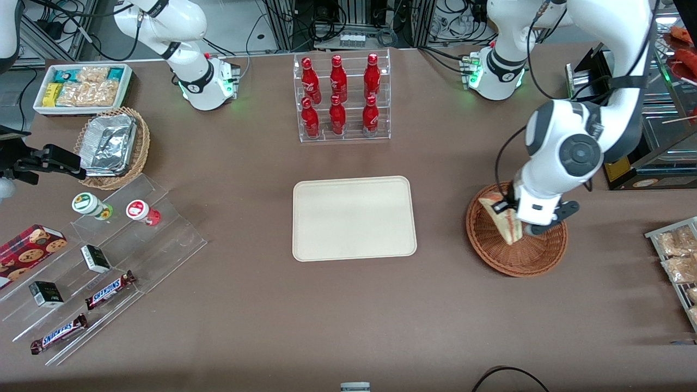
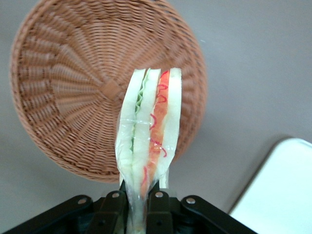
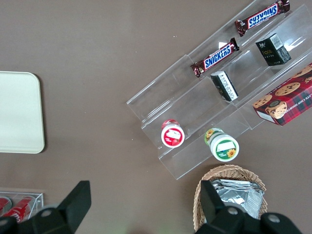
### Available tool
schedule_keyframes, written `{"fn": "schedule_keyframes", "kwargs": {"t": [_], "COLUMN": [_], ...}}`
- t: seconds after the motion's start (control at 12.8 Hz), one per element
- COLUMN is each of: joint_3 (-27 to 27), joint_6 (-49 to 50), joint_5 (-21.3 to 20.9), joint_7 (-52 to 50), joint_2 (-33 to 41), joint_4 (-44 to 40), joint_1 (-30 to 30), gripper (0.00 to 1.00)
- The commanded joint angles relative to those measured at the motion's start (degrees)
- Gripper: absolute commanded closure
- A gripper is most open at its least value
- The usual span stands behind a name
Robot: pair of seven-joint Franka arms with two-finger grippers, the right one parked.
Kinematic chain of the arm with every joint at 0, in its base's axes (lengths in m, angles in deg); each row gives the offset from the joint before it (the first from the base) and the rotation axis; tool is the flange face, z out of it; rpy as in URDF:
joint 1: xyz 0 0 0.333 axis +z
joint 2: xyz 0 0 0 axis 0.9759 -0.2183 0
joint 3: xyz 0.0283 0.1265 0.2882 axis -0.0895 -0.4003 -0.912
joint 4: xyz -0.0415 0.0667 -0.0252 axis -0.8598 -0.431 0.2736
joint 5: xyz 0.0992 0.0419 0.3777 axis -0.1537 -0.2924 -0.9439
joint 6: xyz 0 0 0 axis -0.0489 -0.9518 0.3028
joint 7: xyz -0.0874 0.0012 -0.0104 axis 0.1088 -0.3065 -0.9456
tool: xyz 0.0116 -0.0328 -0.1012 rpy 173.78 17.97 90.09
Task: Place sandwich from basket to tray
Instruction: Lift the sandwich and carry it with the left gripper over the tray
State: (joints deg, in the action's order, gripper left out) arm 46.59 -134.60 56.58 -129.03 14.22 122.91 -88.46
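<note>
Your claw point(image 2: 139, 204) is clamping the sandwich point(image 2: 148, 141) by one end, cut edge showing, above the basket point(image 2: 63, 87), ready for carrying to the tray point(image 1: 354, 218).

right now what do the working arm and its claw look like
The left arm has glossy white rounded shells with dark grey joint caps, and a black cable loops beside its wrist. Its base shows a green light. The claw is black, with round silver screws on its finger mounts.
</note>
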Motion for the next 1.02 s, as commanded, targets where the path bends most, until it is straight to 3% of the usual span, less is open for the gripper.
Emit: {"fn": "schedule_keyframes", "kwargs": {"t": [0.0,0.55,0.94], "joint_3": [-0.44,-0.44,-0.36], "joint_6": [1.45,1.71,5.05], "joint_5": [-0.69,-0.08,1.76], "joint_7": [1.06,0.01,-0.08], "joint_2": [-3.44,-15.12,-26.64], "joint_4": [-4.56,-18.35,-31.80], "joint_1": [-5.96,-18.98,-24.79], "gripper": [1.00,1.00,1.00]}}
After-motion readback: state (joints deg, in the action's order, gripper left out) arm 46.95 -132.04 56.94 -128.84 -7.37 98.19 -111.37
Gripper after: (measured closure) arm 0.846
